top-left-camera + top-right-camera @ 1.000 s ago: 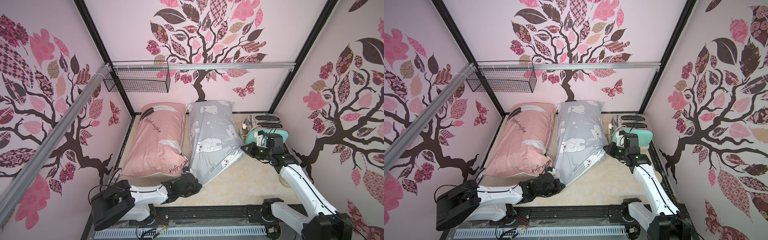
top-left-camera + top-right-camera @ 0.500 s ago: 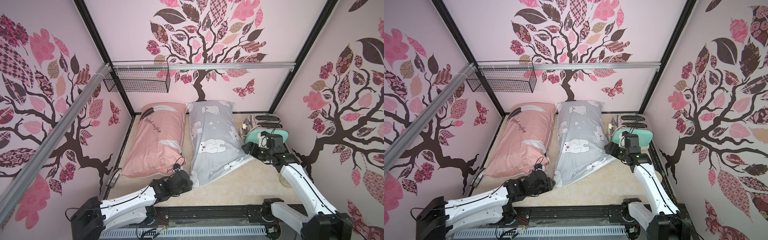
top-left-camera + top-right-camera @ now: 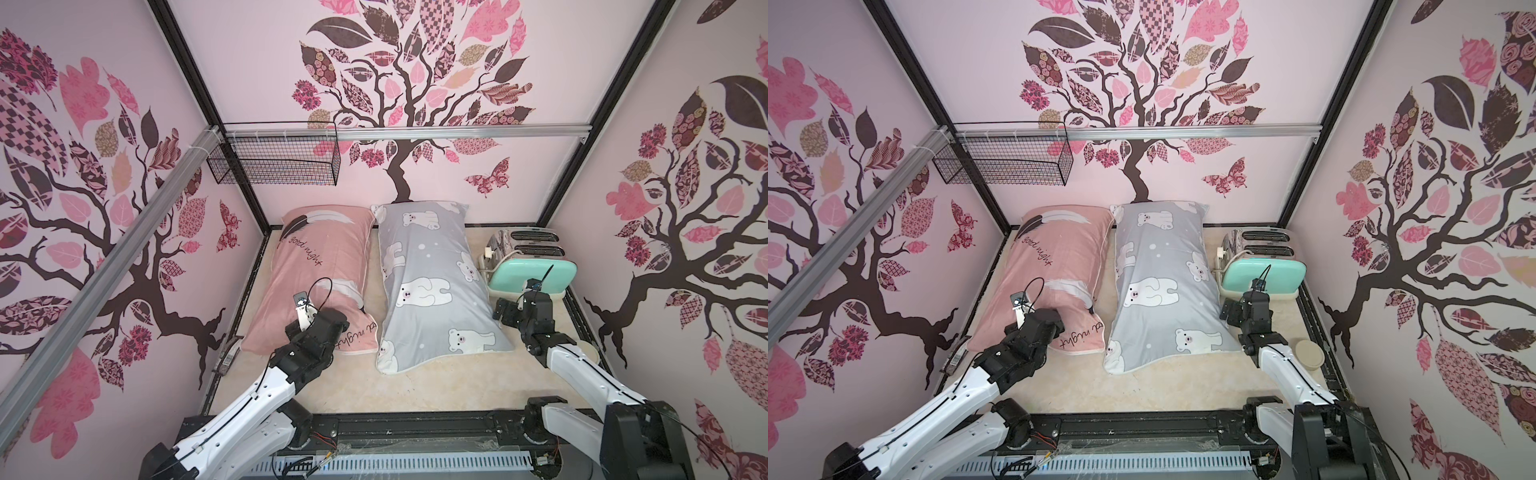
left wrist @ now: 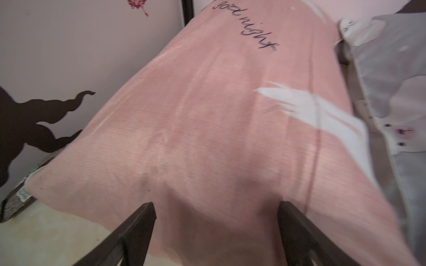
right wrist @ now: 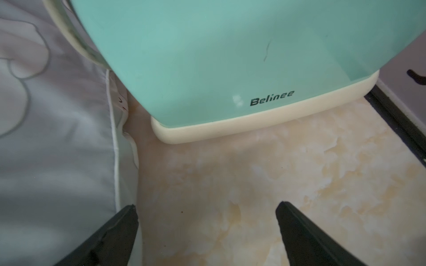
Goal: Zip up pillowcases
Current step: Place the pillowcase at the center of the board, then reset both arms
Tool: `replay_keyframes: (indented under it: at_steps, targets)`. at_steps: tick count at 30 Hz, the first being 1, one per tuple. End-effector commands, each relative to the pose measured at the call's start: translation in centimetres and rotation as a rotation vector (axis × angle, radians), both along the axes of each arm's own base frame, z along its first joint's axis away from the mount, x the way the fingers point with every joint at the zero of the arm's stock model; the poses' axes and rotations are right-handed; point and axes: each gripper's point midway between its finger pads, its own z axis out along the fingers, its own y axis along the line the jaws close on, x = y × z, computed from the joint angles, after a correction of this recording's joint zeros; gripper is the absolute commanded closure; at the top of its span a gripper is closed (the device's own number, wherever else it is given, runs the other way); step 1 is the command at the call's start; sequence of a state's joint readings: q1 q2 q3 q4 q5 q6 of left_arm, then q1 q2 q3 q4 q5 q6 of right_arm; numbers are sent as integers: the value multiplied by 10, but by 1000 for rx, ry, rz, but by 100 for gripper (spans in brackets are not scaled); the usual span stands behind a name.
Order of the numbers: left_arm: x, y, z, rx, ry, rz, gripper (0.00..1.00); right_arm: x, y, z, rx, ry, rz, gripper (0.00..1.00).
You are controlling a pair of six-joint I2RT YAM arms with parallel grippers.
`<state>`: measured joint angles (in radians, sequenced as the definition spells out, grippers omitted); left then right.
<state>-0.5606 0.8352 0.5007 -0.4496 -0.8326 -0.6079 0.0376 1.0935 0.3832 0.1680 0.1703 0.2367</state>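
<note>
The pink pillowcase [image 3: 320, 270] carries dark handwritten script, "good night", near its far end, and the left wrist view [image 4: 207, 119] shows it too. A second line near its front edge reads "night" upside down. The word before it is mostly covered, likely "good". The mint-green appliance [image 5: 230, 57] bears the brand "Belinee" above its cream base.

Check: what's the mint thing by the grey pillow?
A chrome toaster, two slots up, near the back wall. The mint panel is its own side.
</note>
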Motion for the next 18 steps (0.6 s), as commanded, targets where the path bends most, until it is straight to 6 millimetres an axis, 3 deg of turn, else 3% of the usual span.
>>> replay_keyframes:
  at_steps: [1,4,10,18]
  targets:
    - [19,18,19,86,-104,40,10,24,-12,30,-45,-224,-53,1]
    - [38,27,22,101,-134,18,11,28,-15,19,-46,-262,-74,1]
    - [76,54,6,130,-146,22,10,48,-11,35,-76,-362,-36,1]
    - [130,38,-22,203,-153,-119,8,54,-7,26,-138,-458,5,1]
